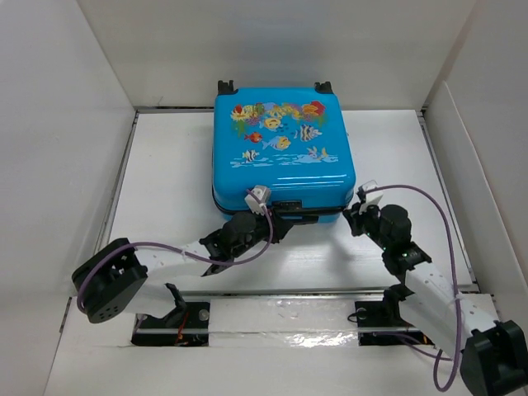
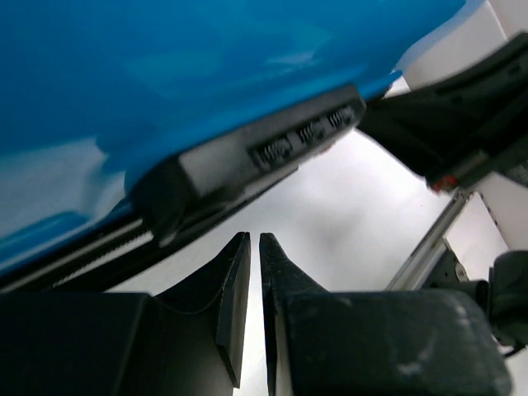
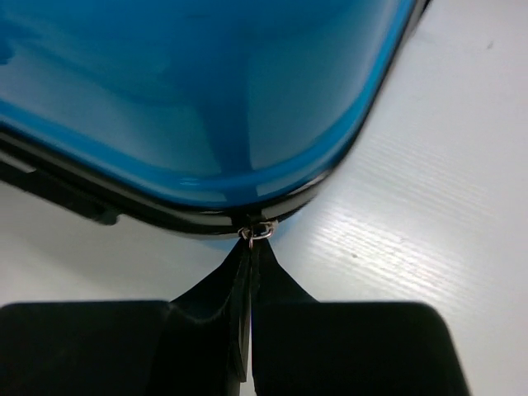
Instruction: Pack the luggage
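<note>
The luggage [image 1: 280, 148] lies flat and closed on the white table, a bright blue shell with fish and coral print, its black wheels at the far edge. My left gripper [image 1: 276, 229] [image 2: 254, 239] hovers just before the black handle [image 2: 272, 153] on the near side, its jaws almost together with nothing between them. My right gripper [image 1: 356, 216] [image 3: 254, 241] is at the near right corner of the luggage [image 3: 206, 82], shut on the small metal zipper pull [image 3: 261, 231] at the black zipper line.
White walls [image 1: 74, 124] box in the table on the left, back and right. A metal rail [image 1: 280, 318] runs across the near edge between the arm bases. The right arm [image 2: 462, 124] shows at the upper right of the left wrist view.
</note>
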You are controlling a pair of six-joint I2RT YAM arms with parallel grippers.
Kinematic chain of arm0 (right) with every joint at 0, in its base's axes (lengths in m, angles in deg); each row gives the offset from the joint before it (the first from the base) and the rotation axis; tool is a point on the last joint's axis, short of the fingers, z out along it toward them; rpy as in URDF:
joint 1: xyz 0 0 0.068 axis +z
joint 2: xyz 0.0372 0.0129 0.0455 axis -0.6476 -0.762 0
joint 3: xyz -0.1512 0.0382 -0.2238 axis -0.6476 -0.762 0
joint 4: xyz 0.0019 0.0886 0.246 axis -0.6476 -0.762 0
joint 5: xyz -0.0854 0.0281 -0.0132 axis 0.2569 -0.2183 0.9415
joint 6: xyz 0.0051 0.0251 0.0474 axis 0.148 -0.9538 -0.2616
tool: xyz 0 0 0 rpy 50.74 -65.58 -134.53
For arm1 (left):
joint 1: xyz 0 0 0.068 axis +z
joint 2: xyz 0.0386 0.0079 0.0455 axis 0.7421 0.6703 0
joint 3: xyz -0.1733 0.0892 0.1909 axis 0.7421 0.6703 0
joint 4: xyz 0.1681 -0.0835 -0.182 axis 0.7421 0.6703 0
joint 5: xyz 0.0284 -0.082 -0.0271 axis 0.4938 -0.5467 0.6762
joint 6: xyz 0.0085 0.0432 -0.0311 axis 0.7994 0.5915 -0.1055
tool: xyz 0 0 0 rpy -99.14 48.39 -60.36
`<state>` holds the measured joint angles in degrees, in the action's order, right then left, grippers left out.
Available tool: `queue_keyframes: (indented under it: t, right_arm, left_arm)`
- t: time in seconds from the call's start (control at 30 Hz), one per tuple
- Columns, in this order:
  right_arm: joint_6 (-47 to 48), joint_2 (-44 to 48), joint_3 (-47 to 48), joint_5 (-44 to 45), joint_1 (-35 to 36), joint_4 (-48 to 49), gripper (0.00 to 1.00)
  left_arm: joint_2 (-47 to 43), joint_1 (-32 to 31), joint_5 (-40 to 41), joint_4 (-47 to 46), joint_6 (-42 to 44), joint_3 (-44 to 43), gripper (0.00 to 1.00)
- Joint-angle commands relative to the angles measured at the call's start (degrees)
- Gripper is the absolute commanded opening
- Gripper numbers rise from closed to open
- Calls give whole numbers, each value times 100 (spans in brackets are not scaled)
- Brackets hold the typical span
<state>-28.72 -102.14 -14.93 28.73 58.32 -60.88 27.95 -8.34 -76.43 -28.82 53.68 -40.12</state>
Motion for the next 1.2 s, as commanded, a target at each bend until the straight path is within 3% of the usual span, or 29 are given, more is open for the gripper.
queue_keyframes:
  t: [0.0,0.13,0.3,0.43,0.57,0.7,0.87,1.0,1.1,1.13,1.17]
  right_arm:
    - [-450,294,389,370,655,-761,0]
    - [-838,566,460,845,1323,-1485,0]
    - [-1479,287,381,1135,2482,-1118,0]
    - [-2016,-933,635,1950,3869,210,0]
    - [-2359,-2200,1189,2875,4251,737,0]
    - [-2500,-2501,935,2982,4094,1616,0]
    - [-2342,-1932,689,2990,4093,1354,0]
    - [-2219,-1491,434,2929,4040,1371,0]
    - [-2087,-1271,407,2867,4040,1283,0]
    - [-2000,-1253,399,2894,4040,1292,0]
    - [-1938,-1227,399,2911,4040,1292,0]
  left_arm:
    - [237,-26,291,-421,53,-331,7]
    - [545,-26,511,-588,106,-454,8]
    - [870,-26,468,-622,97,-735,8]
    - [1029,-26,196,-694,36,-902,7]
    - [793,-26,-7,-509,-52,-947,7]
    - [-232,-26,-51,210,-245,-798,8]
    - [-2077,61,1028,1695,-412,-682,16]
    - [-2775,815,1557,2663,-913,-780,24]
    - [-2873,2246,1006,2849,-1422,-649,25]
    - [-2847,3155,377,2666,-1554,-587,25]
    - [-2803,3616,14,2560,-1764,-526,25]
